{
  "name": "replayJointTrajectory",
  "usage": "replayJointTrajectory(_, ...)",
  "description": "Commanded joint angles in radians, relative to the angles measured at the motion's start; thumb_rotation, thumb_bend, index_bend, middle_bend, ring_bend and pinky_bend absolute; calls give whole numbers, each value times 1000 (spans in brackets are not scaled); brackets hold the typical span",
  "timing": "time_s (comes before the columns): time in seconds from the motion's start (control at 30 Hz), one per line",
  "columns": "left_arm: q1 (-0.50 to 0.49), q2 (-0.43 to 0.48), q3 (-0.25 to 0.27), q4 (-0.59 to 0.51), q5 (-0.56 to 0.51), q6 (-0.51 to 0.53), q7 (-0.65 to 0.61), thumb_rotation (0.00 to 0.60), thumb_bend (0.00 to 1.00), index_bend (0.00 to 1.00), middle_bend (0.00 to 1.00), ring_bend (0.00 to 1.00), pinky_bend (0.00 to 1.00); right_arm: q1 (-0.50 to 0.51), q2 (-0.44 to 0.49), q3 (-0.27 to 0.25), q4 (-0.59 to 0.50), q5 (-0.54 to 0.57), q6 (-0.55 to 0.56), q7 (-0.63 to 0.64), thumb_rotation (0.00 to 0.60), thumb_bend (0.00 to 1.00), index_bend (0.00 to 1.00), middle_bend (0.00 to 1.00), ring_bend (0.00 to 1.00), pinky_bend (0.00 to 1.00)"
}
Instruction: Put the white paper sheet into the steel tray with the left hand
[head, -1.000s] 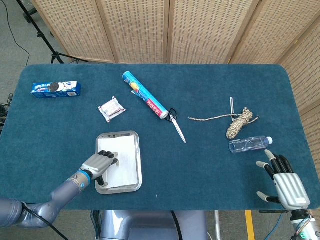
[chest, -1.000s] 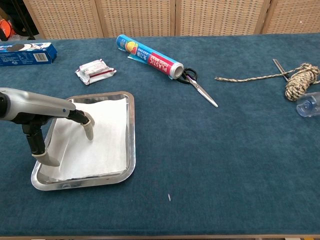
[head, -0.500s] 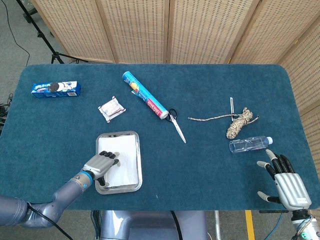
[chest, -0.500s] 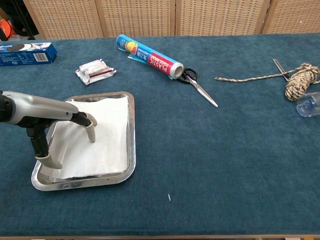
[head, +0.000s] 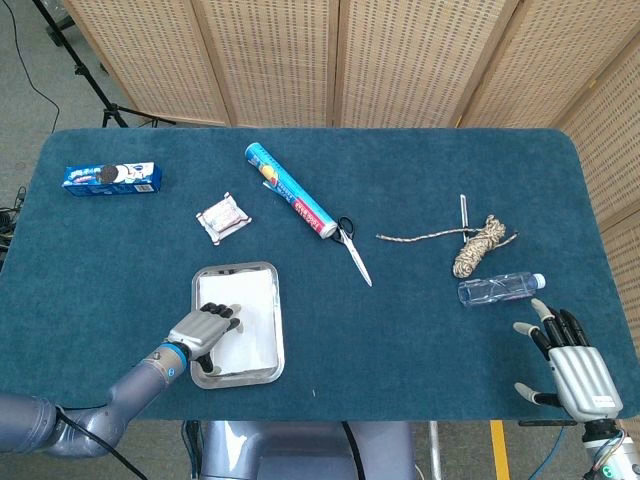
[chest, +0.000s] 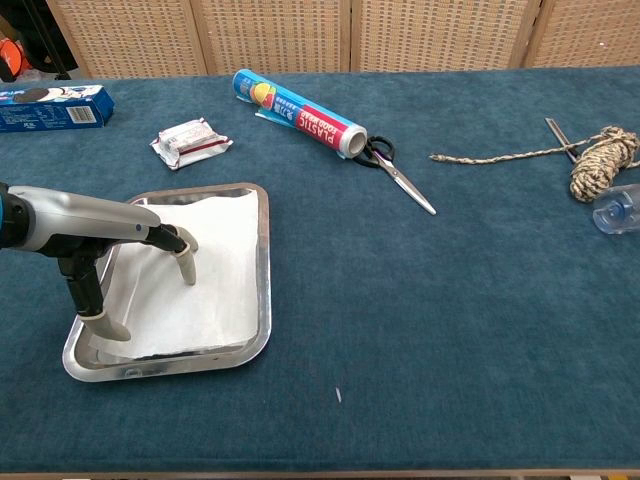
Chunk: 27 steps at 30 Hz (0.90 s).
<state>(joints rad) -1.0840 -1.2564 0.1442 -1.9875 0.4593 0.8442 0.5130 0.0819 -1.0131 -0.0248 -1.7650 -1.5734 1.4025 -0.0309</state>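
The white paper sheet lies flat inside the steel tray at the near left of the table. My left hand reaches over the tray's left side with its fingers spread, their tips resting on the sheet. It grips nothing. My right hand hovers at the near right table edge with its fingers apart and empty; only the head view shows it.
A plastic wrap roll and scissors lie behind the tray. A small packet and a cookie box sit at the back left. A rope coil and a water bottle are on the right.
My left hand has shifted slightly to the right over the tray, and the sheet has settled a little further in from the tray's left rim. The right hand has not moved.
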Motion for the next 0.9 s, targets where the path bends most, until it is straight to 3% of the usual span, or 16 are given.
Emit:
replayJointTrajectory(0.03,-1,-4,-1,-3,-2,4,0,599,206,240,7,0,59,0,0,0,0,0,0,1,600,0,228,0,0,0)
replayJointTrajectory(0.4,12,8,-9,-16,16,28,-16,597,202,240,7,0,59,1,-1,-2,2,-5,-3,-1,600,0,228,0,0,0)
replayJointTrajectory(0.77,34,134,-69,-103,85,90,-66,594,202,227,7,0,59,0,-4,-3,1,-7,0,-6,600,0,228,0,0,0)
replayJointTrajectory(0.9,71,197,-69,-163,150,141,-76,586,213,212,6,0,59,0,-3,-2,2,-5,-1,-2,600,0,228,0,0,0)
